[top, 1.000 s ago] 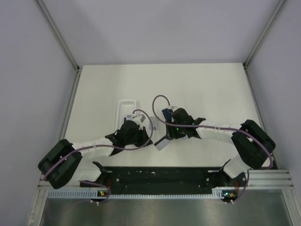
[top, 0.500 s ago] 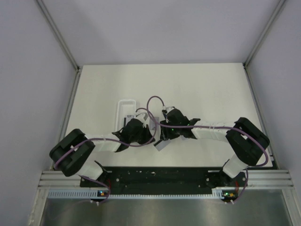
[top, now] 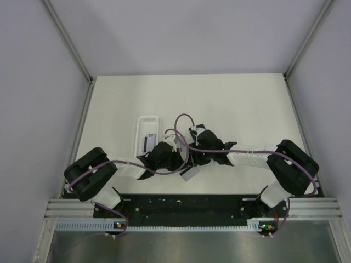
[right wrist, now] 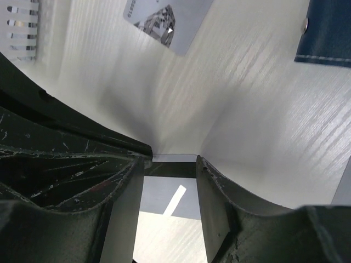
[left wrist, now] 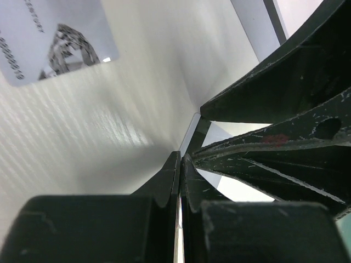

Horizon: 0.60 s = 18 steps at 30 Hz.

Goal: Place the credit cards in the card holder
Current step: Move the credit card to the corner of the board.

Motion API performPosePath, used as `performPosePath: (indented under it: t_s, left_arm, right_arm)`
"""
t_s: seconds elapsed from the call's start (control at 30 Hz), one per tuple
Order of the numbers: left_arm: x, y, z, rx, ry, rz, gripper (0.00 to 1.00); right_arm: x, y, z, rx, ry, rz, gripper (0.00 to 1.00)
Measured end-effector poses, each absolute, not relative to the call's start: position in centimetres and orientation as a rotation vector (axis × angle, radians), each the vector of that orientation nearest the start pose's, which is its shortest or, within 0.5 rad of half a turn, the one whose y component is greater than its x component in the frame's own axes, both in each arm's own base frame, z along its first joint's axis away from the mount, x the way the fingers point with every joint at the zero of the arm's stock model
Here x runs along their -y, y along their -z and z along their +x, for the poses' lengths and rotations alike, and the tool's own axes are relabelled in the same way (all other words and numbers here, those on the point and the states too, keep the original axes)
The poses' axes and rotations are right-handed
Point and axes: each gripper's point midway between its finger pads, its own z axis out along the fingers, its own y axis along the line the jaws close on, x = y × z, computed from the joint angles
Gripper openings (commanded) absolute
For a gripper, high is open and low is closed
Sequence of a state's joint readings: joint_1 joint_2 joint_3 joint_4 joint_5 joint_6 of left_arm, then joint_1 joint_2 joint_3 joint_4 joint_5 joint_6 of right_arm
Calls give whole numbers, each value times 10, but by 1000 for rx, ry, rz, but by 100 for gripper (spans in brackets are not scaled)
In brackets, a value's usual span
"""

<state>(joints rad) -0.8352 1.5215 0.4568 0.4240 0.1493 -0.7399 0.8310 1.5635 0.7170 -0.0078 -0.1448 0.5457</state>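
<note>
Left gripper (left wrist: 181, 159): pinched shut on the edge of a card (right wrist: 164, 200).
Right gripper (right wrist: 171, 158): jaws apart astride that card; grip unclear.
Arms: left forearm (top: 129, 170) and right forearm (top: 252, 156) angle inward, wrists meeting mid-table (top: 230, 104).
Holder (right wrist: 323, 33): on table, apart.
Loose card (right wrist: 164, 19): flat nearby.

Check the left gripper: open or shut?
Shut on a card: in its wrist view the left gripper has its fingers pressed together, the card's thin edge pinched between them.
</note>
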Motion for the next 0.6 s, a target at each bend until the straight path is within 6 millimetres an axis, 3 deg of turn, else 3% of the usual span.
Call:
performPosePath:
  t_s: [0.27,0.6]
  left_arm:
    - [303,-21,171,-2391,1041,193,0]
    - [291,-21,146,-2400,1044,157,0]
  right_arm:
    - [-293,-26,184,-2563,-791,-440,44]
    - [-288,-25,158,-2582,-844,-424,44]
